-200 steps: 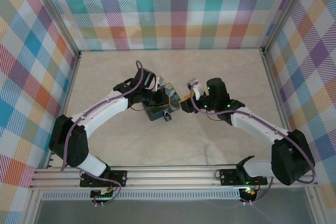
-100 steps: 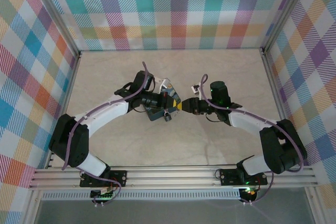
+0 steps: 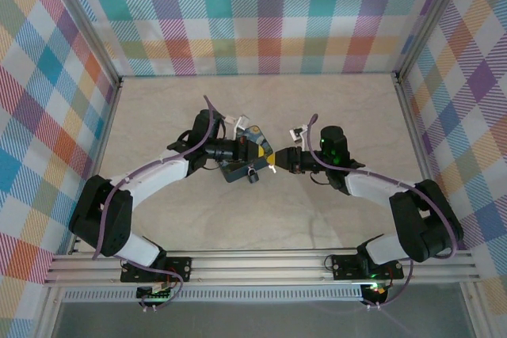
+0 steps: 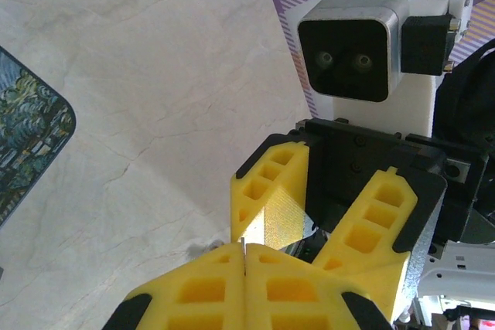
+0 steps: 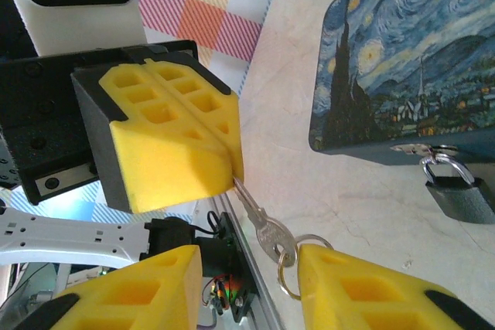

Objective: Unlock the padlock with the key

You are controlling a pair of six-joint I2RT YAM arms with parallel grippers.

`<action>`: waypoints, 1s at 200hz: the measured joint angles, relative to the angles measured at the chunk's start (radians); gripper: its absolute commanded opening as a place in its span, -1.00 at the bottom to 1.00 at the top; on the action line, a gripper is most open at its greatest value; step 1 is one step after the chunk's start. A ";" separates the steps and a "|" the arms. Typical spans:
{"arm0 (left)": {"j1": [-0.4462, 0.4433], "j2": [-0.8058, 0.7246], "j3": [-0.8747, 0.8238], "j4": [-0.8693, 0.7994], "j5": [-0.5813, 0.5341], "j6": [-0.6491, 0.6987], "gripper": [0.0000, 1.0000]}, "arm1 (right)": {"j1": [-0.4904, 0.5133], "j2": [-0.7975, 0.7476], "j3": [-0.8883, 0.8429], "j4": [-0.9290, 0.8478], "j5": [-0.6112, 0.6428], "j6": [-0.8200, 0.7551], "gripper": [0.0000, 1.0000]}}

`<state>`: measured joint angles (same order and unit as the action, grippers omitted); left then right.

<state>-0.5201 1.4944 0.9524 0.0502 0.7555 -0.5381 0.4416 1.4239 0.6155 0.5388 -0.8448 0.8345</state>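
Marble table [image 3: 341,108], plaid walls. Your left gripper [image 5: 232,171] is clenched on the key [image 5: 267,233] by its blade tip. The bow hangs between your right gripper's [image 5: 249,259] parted fingers, so this is likely a handover for a bow grip. The padlock [image 5: 460,197] hangs on the painted box's [image 5: 402,59] near edge, just left of the tips. Both arms are stretched well above the table, tip to tip mid-table.

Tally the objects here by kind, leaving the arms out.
padlock: 1
key: 1
key ring: 1
swirl-painted box: 1
Total: 4
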 measured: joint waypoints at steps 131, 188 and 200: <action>0.000 -0.025 -0.010 0.053 0.015 -0.039 -1.00 | 0.000 0.016 -0.002 0.086 -0.003 0.040 -0.74; 0.010 -0.026 -0.010 0.058 0.010 -0.046 -1.00 | 0.000 0.021 -0.002 0.124 -0.017 0.055 -1.00; 0.011 -0.027 -0.010 0.057 0.010 -0.047 -0.97 | 0.000 0.014 -0.008 0.125 -0.012 0.055 -1.00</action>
<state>-0.5087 1.4677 0.9428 0.1070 0.7650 -0.5850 0.4416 1.4380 0.6071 0.6640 -0.8570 0.8894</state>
